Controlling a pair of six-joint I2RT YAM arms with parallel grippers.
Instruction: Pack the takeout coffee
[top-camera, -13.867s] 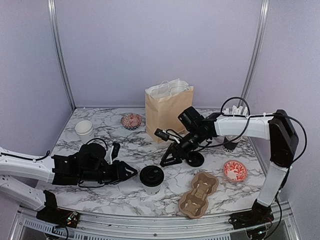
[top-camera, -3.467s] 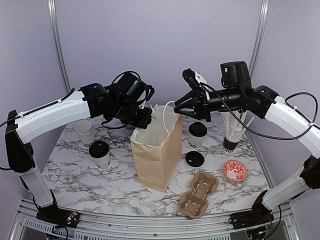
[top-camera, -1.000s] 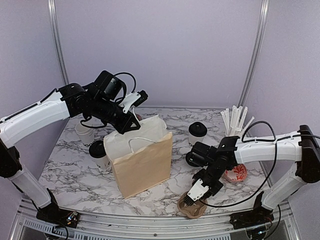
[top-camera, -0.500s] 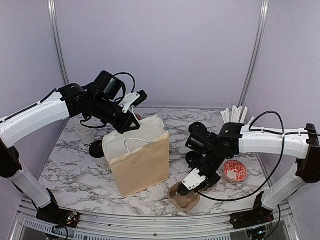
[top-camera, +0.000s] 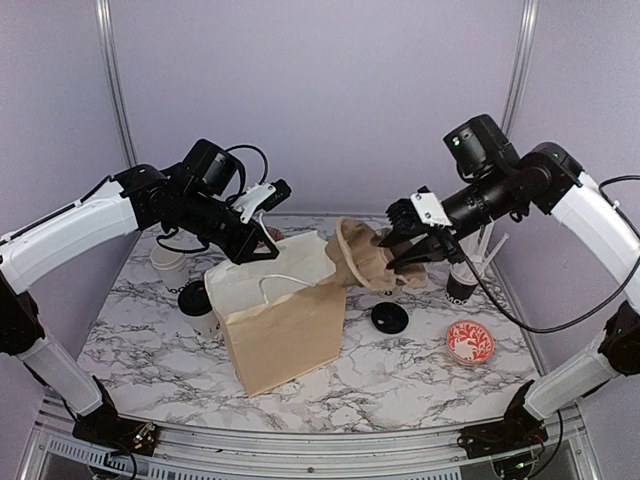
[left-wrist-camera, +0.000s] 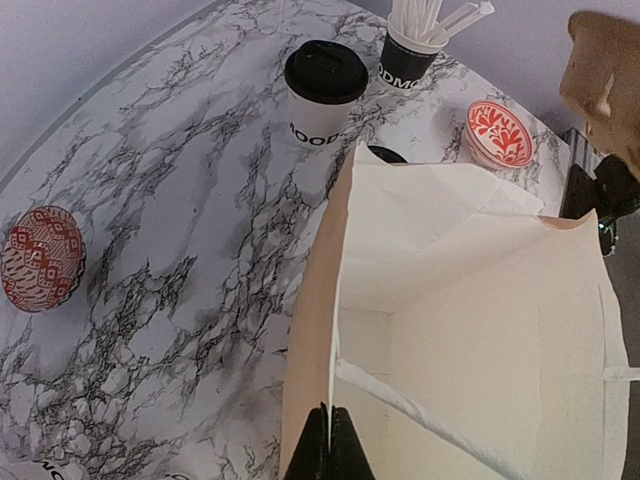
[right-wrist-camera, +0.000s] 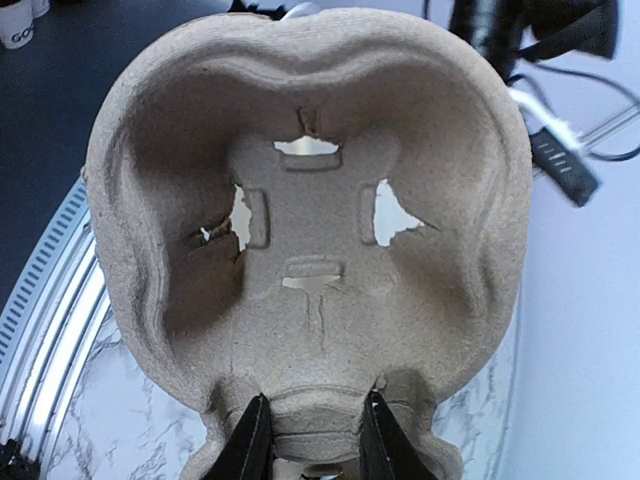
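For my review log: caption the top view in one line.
Left pincer pinches the paper bag open; right pincer holds the pulp cup carrier aloft near its mouth.

R gripper (top-camera: 403, 260) lifted carrier (top-camera: 358, 250) to bag (top-camera: 285, 335)

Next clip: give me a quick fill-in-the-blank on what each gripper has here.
1. The right gripper holds a moulded pulp ____ in the air.
2. The left gripper is shut on the rim of the brown paper ____.
3. The lidded coffee cup stands on the marble ____.
Missing: cup carrier; bag; table.
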